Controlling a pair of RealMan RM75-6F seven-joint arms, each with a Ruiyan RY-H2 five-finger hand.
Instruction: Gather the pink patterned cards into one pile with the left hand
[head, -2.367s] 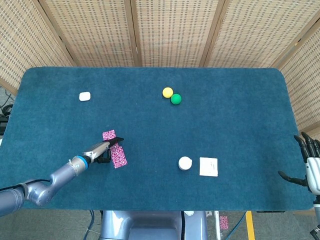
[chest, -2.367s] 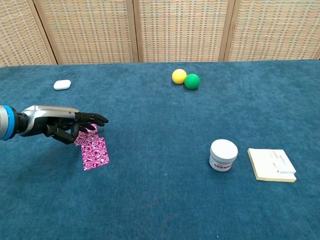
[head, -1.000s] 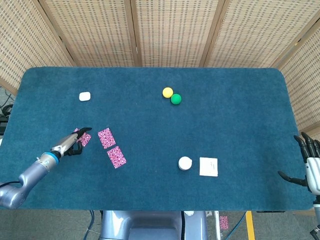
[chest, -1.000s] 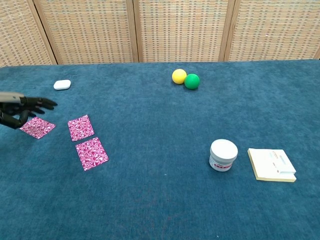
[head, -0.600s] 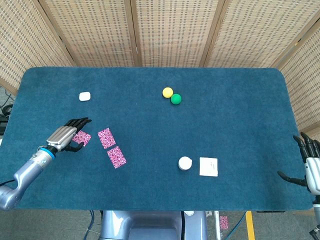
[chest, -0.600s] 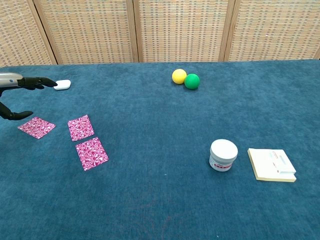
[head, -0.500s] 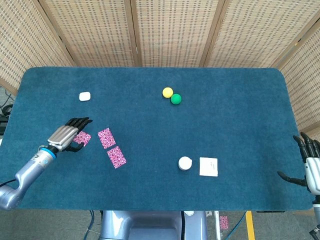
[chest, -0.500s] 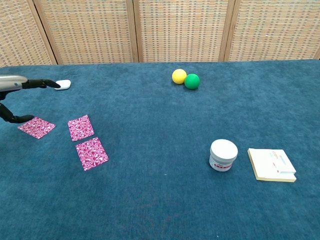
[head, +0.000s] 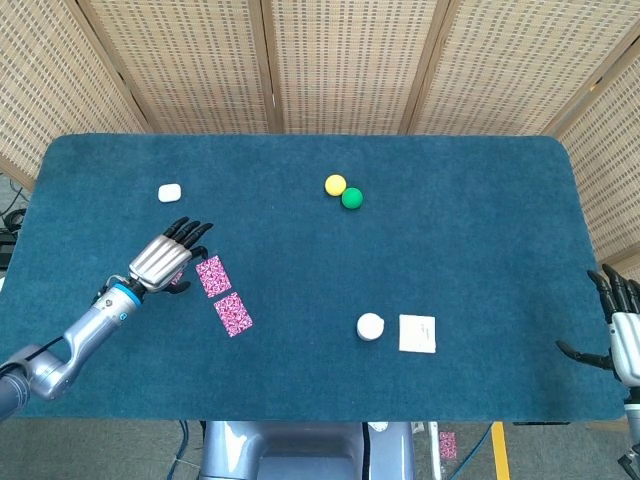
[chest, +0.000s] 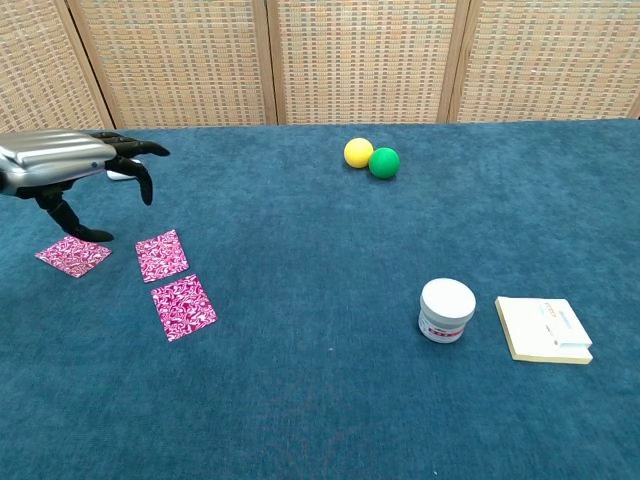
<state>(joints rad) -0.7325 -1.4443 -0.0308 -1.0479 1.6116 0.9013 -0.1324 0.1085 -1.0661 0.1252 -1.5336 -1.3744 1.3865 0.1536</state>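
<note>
Three pink patterned cards lie apart on the blue cloth at the left: one furthest left (chest: 73, 255), one in the middle (chest: 161, 254) (head: 212, 276), and one nearer the front edge (chest: 183, 307) (head: 233, 313). My left hand (head: 165, 258) (chest: 75, 165) hovers above the leftmost card, fingers spread and holding nothing; in the head view it hides most of that card. Its thumb points down toward the leftmost card in the chest view. My right hand (head: 620, 330) stays open beyond the table's right edge, seen only in the head view.
A small white case (head: 169, 192) lies behind the cards. A yellow ball (head: 335, 185) and a green ball (head: 351, 198) touch at the centre back. A white jar (chest: 446, 309) and a notepad (chest: 544, 329) sit at the front right.
The left hand left a card at the far left, opened, rose and shifted right toward the middle card. The right hand has not moved.
</note>
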